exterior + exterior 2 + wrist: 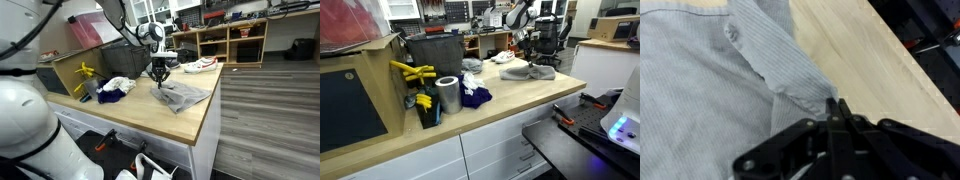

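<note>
Jaws pressed together pinch a fold of the grey cloth. It lies crumpled on the desk.

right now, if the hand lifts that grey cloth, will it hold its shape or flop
Probably floppy: the cloth lies in soft folds, so it should drape from where the hand pinches it. Likely light: the fabric looks thin. Pushed, it would probably bunch on the counter rather than slide.
</note>
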`<state>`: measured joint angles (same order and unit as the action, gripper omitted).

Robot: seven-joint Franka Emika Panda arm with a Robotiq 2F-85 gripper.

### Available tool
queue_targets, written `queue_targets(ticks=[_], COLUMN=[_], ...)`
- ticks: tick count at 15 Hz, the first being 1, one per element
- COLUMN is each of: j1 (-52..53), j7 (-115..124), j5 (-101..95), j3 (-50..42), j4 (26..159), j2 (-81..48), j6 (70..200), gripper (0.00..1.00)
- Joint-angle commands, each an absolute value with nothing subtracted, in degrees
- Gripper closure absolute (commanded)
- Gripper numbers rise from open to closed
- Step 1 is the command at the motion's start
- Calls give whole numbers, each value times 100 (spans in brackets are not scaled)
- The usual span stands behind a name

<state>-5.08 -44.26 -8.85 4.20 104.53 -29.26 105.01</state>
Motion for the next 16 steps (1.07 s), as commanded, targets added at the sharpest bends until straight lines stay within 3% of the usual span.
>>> queue_targets(ticks=[1, 9, 10, 16], j1=[-499, -428, -391, -368], j7=[-4675, -5080, -5146, -5423], j5=[-968, -568, -564, -498], j3=[454, 452, 467, 417], j4=[11757, 12988, 13057, 13083], j2=[-1951, -1180, -1192, -1226], j6=[10886, 10574, 10550, 10437], gripper=[99, 99, 77, 34])
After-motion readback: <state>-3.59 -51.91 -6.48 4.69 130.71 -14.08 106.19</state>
